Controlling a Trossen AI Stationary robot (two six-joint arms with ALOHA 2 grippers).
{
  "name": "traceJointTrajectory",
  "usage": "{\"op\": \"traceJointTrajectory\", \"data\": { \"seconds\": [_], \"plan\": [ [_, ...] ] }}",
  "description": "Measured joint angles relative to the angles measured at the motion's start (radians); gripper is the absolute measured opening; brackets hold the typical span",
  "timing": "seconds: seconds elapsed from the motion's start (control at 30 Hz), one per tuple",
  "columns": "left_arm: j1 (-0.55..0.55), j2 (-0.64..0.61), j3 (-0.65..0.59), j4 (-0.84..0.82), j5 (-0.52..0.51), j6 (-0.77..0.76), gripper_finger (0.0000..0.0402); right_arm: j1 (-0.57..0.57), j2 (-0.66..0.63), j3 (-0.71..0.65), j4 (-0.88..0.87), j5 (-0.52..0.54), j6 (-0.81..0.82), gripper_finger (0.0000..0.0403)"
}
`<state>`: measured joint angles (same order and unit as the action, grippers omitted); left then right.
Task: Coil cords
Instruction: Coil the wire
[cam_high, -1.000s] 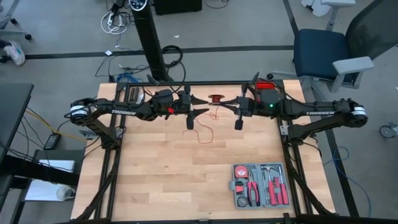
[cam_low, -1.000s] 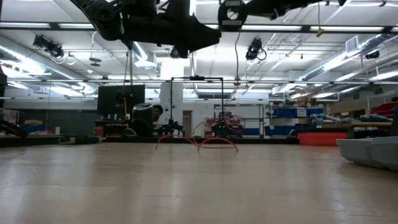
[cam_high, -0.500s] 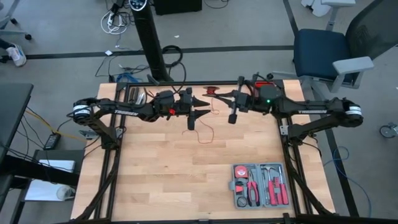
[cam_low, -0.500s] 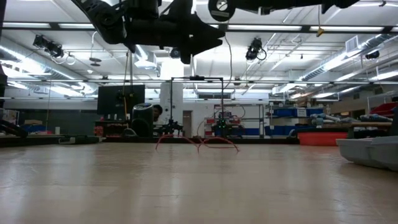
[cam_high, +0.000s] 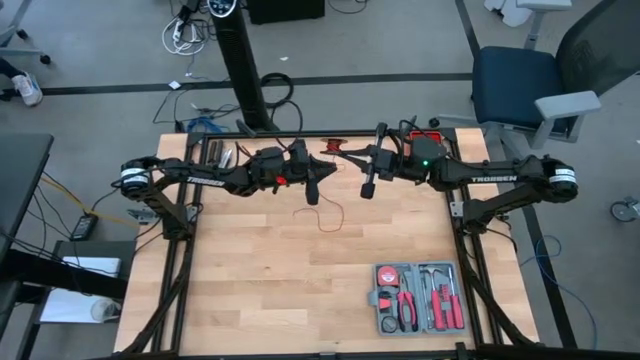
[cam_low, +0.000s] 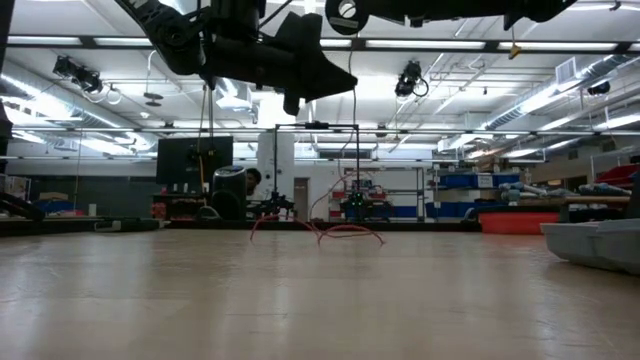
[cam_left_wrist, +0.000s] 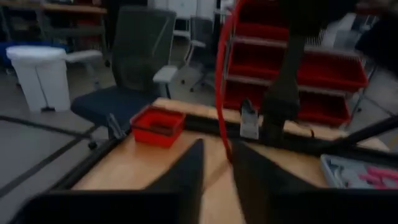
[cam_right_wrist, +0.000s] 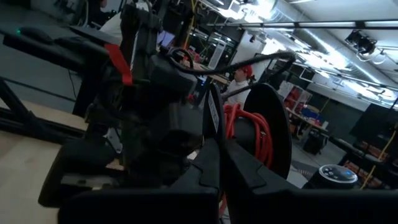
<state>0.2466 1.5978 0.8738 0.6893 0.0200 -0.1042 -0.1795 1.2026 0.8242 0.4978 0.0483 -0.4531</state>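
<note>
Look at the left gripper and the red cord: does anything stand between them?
Nothing visible does. In the left wrist view the red cord already runs down between the left gripper fingers. The right gripper, shut, faces it close by over the table's far edge.

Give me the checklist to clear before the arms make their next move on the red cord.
1. Right gripper shut, up at the far edge of the table: ok.
2. Right gripper pinching the cord: cannot tell.
3. Cord lined up with the left gripper: ok. In the left wrist view it runs straight down into it.
4. Left gripper's hold on the cord: cannot tell.
5. All of the cord gathered up: not ok. Loose loops lie on the table below the grippers.
6. Tool case clear of the cord: ok. It sits apart, near the front right corner.
</note>
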Motion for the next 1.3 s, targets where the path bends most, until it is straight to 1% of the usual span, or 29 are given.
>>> {"op": "traceJointTrajectory", "data": {
  "seconds": [0.07, 0.1, 0.2, 0.3, 0.47, 0.6, 0.7, 0.8, 0.9, 0.97, 1.03, 1.1, 1.23, 1.3],
  "plan": [
    [0.001, 0.000, 0.000, -0.021, 0.001, 0.005, 0.0026, 0.000, 0.000, 0.000, 0.000, 0.000, 0.007, 0.0000],
    [0.002, 0.000, 0.000, -0.021, 0.001, 0.007, 0.0014, 0.000, 0.000, 0.000, 0.001, 0.000, 0.013, 0.0000],
    [0.003, 0.000, 0.000, -0.035, -0.009, 0.034, 0.0004, 0.001, -0.002, 0.000, -0.002, -0.004, 0.032, 0.0000],
    [0.020, -0.017, -0.001, -0.101, -0.007, 0.063, 0.0002, 0.003, -0.029, 0.000, -0.082, -0.004, 0.033, 0.0000],
    [0.057, -0.097, 0.000, -0.253, -0.003, 0.121, 0.0001, -0.009, -0.117, 0.000, -0.310, -0.004, 0.040, 0.0000],
    [0.066, -0.153, 0.000, -0.282, 0.063, 0.127, 0.0001, -0.038, -0.168, 0.000, -0.464, -0.025, 0.078, 0.0000],
    [0.066, -0.180, 0.000, -0.254, 0.109, 0.159, 0.0000, -0.075, -0.164, 0.000, -0.533, -0.117, 0.113, 0.0000],
    [0.065, -0.185, 0.000, -0.249, 0.166, 0.235, 0.0000, -0.120, -0.134, 0.000, -0.542, -0.262, 0.180, 0.0000],
    [0.059, -0.185, 0.000, -0.235, 0.195, 0.309, 0.0000, -0.146, -0.087, 0.000, -0.541, -0.385, 0.233, 0.0000],
    [0.047, -0.185, 0.000, -0.232, 0.195, 0.381, 0.0000, -0.151, -0.056, 0.000, -0.532, -0.427, 0.244, 0.0000],
    [0.035, -0.184, -0.002, -0.211, 0.195, 0.449, 0.0000, -0.152, -0.023, 0.001, -0.517, -0.447, 0.244, 0.0000],
    [0.024, -0.183, -0.002, -0.175, 0.195, 0.524, 0.0000, -0.152, 0.008, 0.001, -0.481, -0.479, 0.244, 0.0000],
    [0.011, -0.176, -0.002, -0.125, 0.198, 0.690, 0.0000, -0.152, 0.067, 0.002, -0.354, -0.607, 0.251, 0.0000],
    [0.011, -0.162, -0.002, -0.100, 0.208, 0.742, 0.0000, -0.153, 0.097, 0.002, -0.278, -0.662, 0.269, 0.0000]
  ]
}}
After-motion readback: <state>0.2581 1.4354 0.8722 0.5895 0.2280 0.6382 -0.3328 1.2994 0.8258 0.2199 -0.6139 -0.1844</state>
